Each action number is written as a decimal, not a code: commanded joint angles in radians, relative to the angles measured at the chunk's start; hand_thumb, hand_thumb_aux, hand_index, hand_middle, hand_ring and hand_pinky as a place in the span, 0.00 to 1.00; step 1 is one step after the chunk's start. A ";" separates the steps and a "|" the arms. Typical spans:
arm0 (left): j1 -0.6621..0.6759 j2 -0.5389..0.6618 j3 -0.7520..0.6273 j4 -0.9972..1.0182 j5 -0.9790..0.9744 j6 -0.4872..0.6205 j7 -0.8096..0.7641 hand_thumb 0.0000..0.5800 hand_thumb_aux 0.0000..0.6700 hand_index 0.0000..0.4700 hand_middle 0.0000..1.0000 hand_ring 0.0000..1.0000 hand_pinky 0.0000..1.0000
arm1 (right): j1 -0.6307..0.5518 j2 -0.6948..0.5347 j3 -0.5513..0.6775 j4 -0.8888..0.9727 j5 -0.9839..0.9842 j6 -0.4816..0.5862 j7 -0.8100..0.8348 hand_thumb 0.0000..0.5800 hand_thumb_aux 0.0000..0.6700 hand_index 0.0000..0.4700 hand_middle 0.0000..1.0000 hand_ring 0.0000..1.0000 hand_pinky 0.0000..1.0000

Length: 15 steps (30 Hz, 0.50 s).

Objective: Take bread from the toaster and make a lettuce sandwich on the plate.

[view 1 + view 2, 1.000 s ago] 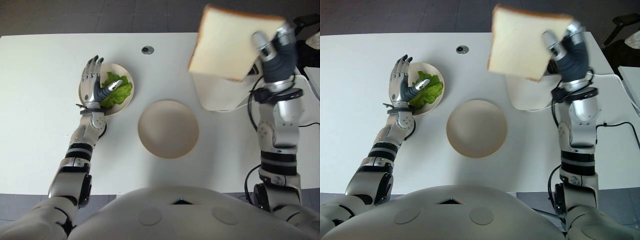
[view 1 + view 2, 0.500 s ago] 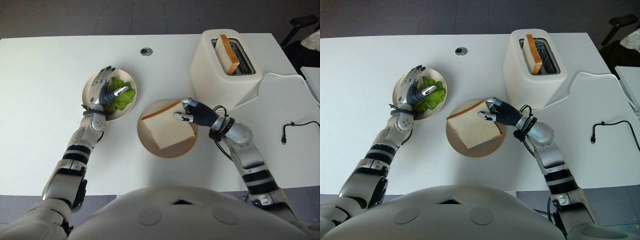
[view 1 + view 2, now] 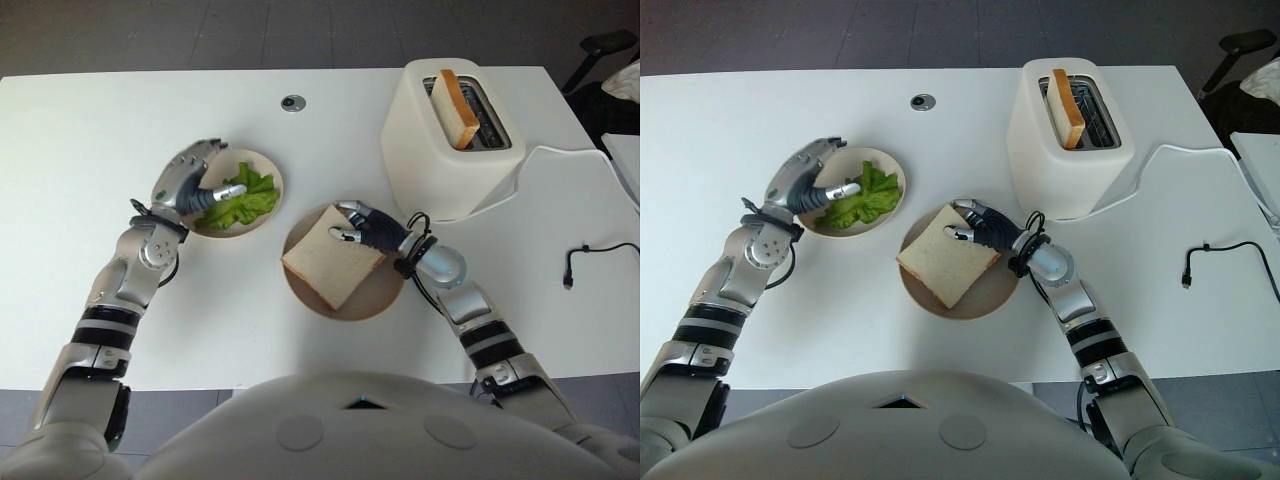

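Note:
A white bread slice (image 3: 330, 267) lies flat on the tan plate (image 3: 378, 300) in the middle of the table. My right hand (image 3: 364, 224) rests at the slice's far right corner, fingers and thumb opening at its edge. Green lettuce (image 3: 243, 201) sits in a small bowl (image 3: 258, 222) left of the plate. My left hand (image 3: 190, 180) is over the bowl's left rim, fingers open and thumb held above the lettuce's left end. The white toaster (image 3: 440, 160) stands at the back right with a second slice (image 3: 456, 106) upright in its slot.
A white cord runs from the toaster across the right side, and a loose black cable (image 3: 592, 262) lies near the right edge. A small round grommet (image 3: 292, 102) is set in the table at the back. Bare table lies in front of the plate and bowl.
One second ago my right hand held the slice high by the toaster; since then it has laid it on the plate and turned it slightly. My left hand's fingers have stayed open over the lettuce.

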 commanded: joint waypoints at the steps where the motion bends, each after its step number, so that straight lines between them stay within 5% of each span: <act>1: 0.004 0.018 -0.045 0.033 0.028 0.012 -0.038 0.00 0.00 0.00 0.00 0.00 0.00 | 0.013 0.006 -0.018 -0.049 0.018 -0.017 -0.006 0.00 0.00 0.00 0.00 0.00 0.00; 4: -0.011 0.016 -0.062 0.073 0.040 0.015 -0.023 0.00 0.00 0.00 0.00 0.00 0.00 | 0.033 0.015 -0.013 -0.123 0.067 -0.038 0.022 0.00 0.00 0.00 0.00 0.00 0.00; 5: -0.016 0.014 -0.067 0.080 0.044 0.017 -0.016 0.26 0.14 0.14 0.00 0.00 0.00 | 0.039 0.015 -0.012 -0.141 0.084 -0.045 0.034 0.00 0.00 0.00 0.00 0.00 0.00; 6: -0.020 0.012 -0.067 0.077 0.045 0.018 -0.008 0.76 0.51 0.51 0.00 0.00 0.00 | 0.047 0.012 -0.009 -0.160 0.101 -0.052 0.047 0.00 0.00 0.00 0.00 0.00 0.00; 7: -0.024 0.009 -0.060 0.072 0.041 0.017 0.007 0.97 0.84 0.84 0.00 0.00 0.00 | 0.055 0.010 -0.006 -0.179 0.113 -0.059 0.059 0.00 0.00 0.00 0.00 0.00 0.00; 8: -0.029 0.008 -0.050 0.067 0.035 0.015 0.023 1.00 1.00 1.00 0.00 0.00 0.00 | 0.060 0.008 -0.002 -0.191 0.122 -0.068 0.069 0.00 0.00 0.00 0.00 0.00 0.00; 15: -0.051 -0.003 0.007 0.050 -0.033 -0.027 0.107 1.00 1.00 1.00 0.00 0.00 0.00 | 0.075 0.012 -0.012 -0.234 0.166 -0.092 0.094 0.00 0.00 0.00 0.00 0.00 0.00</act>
